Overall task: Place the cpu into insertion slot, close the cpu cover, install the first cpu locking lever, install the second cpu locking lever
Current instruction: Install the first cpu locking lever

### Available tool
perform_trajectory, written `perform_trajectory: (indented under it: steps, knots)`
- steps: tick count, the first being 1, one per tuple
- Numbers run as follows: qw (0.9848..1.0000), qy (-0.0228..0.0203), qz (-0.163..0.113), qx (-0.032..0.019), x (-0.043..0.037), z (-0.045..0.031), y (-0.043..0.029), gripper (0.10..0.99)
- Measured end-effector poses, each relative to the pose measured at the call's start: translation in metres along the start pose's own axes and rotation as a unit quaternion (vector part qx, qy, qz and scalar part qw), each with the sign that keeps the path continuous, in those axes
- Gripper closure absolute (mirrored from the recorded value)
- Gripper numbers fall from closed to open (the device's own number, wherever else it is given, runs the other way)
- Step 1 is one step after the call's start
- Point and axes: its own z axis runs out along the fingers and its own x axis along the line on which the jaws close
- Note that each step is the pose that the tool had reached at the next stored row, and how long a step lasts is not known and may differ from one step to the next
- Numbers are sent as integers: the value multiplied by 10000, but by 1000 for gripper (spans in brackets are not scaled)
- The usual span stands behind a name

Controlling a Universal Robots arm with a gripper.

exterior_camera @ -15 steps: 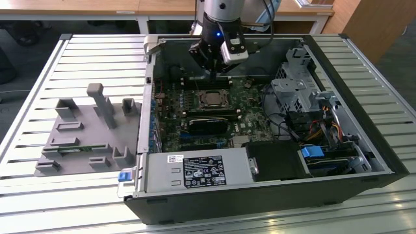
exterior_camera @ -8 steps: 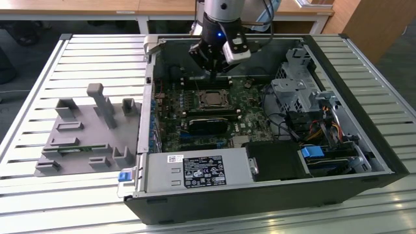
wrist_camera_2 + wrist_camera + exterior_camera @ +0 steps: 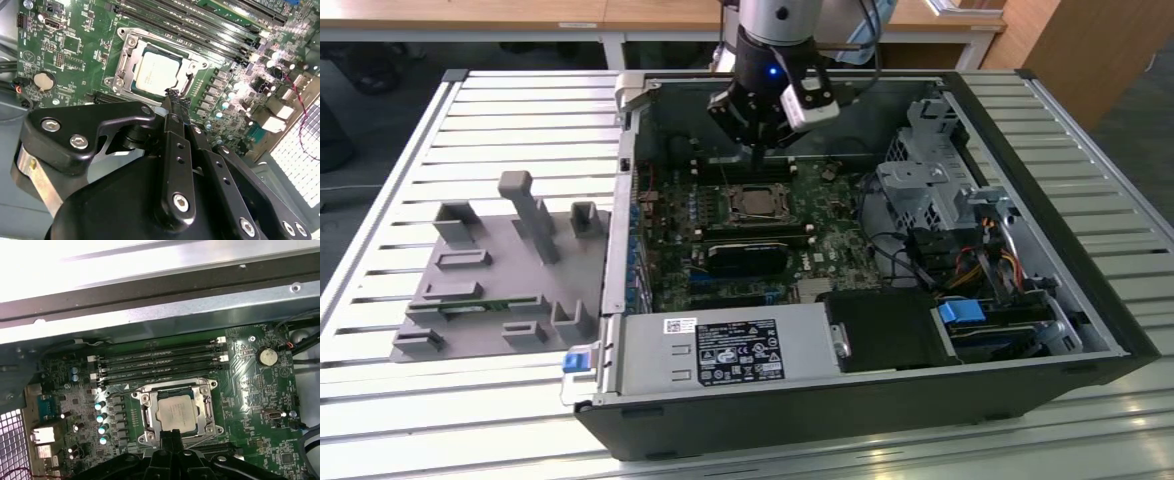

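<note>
A: Claw status?
B: The black two-finger gripper point(image 3: 172, 100) is closed. Its fingers are pressed together along a thin seam and nothing is visible between them. Both wrist views agree.
A: Where does it sit?
B: The tip is just beside one edge of the small square insertion slot with the black-and-metal rim point(image 3: 170, 388), on the green motherboard point(image 3: 250, 405). Whether it touches or hangs just above, cannot tell.
A: The chip?
B: The small flat square cpu with a silver-grey metal top point(image 3: 175, 412) lies flat inside the insertion slot.
A: Cover?
B: The thin silvery metal cpu cover point(image 3: 206, 412) lies down around the cpu. The chip's top shows through its square window.
A: Past the socket?
B: Long narrow black memory slots point(image 3: 160, 360) run parallel just beside it. A round silver coin cell point(image 3: 266, 357) sits near them on the board.
A: Wider scene?
B: In the exterior view the board lies inside an open black computer case point(image 3: 854, 400), with the arm reaching down into it. A silver power supply box with a white label point(image 3: 720, 355) fills the case's near end. The case rests on a slatted silver metal table point(image 3: 480, 120). A grey plastic fixture tray with upright posts point(image 3: 494, 280) sits on the table at the exterior view's left, just beside the case.
</note>
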Motion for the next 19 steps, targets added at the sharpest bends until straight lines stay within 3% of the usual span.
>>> perform_trajectory:
  steps: [19]
  knots:
    - [9990, -16, -443, 16, 20, 1, -13, 976]
